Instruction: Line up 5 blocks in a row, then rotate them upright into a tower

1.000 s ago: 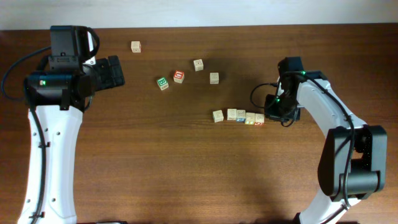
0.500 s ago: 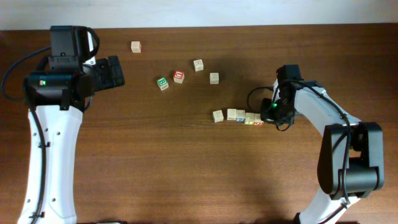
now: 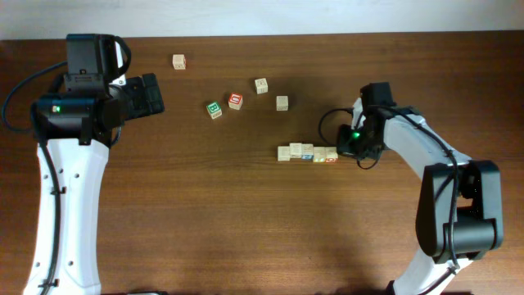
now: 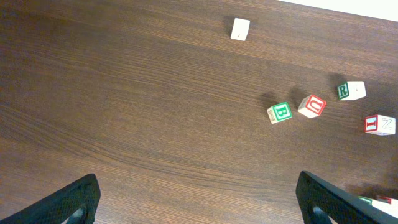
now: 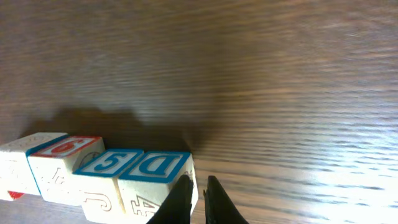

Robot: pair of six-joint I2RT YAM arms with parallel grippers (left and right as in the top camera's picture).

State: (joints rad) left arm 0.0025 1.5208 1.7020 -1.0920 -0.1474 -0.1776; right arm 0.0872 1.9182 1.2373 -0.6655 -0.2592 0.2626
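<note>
Several pale alphabet blocks lie in a tight row (image 3: 307,152) at mid-table. My right gripper (image 3: 342,151) stands shut at the row's right end. In the right wrist view its fingertips (image 5: 196,190) rest against the side of the blue D block (image 5: 155,167), with nothing between them. Left of the D block come a blue 5 block (image 5: 109,163) and a red-topped block (image 5: 65,147). My left gripper (image 3: 154,94) hangs open over the far left of the table, well away from every block, and its fingers (image 4: 78,199) hold nothing.
Loose blocks are scattered behind the row: one at the far back (image 3: 178,61), a green B block (image 3: 214,110), a red block (image 3: 236,101) and two pale ones (image 3: 261,85) (image 3: 282,102). The left wrist view shows the green B block (image 4: 280,112) and the red block (image 4: 311,106).
My right gripper has slid left against the row's right end. The row has shifted left and closed up, and the leftmost block now touches its neighbour. The left arm has not moved.
</note>
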